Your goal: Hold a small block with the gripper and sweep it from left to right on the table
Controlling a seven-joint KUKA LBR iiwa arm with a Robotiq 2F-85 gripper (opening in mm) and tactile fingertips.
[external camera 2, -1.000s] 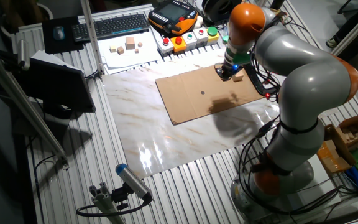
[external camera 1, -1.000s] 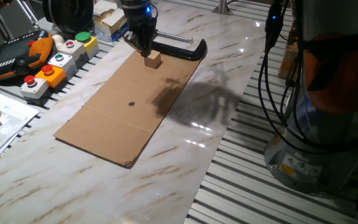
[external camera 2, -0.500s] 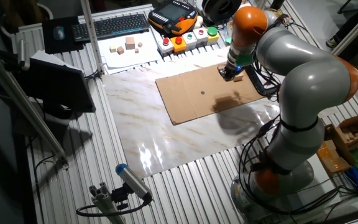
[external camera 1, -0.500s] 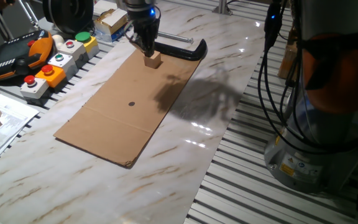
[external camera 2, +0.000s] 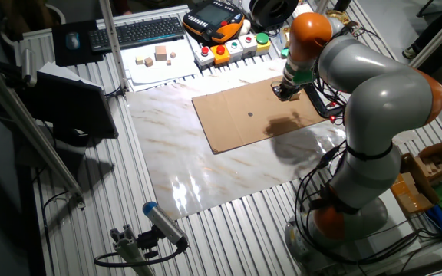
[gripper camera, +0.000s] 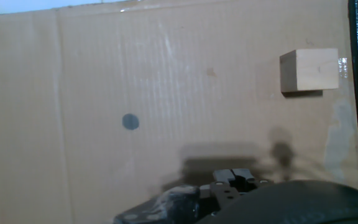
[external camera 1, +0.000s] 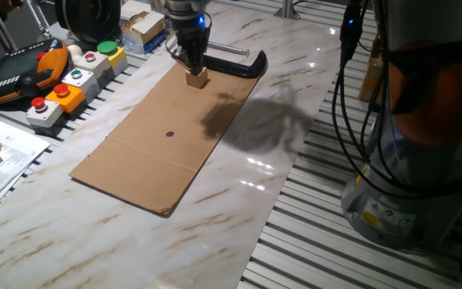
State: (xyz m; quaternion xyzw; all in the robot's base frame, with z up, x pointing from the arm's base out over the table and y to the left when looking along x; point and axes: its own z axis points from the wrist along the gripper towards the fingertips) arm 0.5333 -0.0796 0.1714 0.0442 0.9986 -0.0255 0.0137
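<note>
Black two-fingered gripper [external camera 1: 192,63] has drifted right, above and to one side of the light-tan wooden block [external camera 1: 196,78]; jaws shut, block not held.

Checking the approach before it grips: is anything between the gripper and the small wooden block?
Nothing visible. The black gripper hangs above and to one side of the tan wooden cube on the brown cardboard sheet; the black C-clamp lies behind.

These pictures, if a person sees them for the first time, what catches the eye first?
Probably the big orange and grey arm, which bends over the white marble table. Its gripper hangs a little to the side of the small block, at the far end of a brown cardboard sheet. A black C-clamp lies just behind.
</note>
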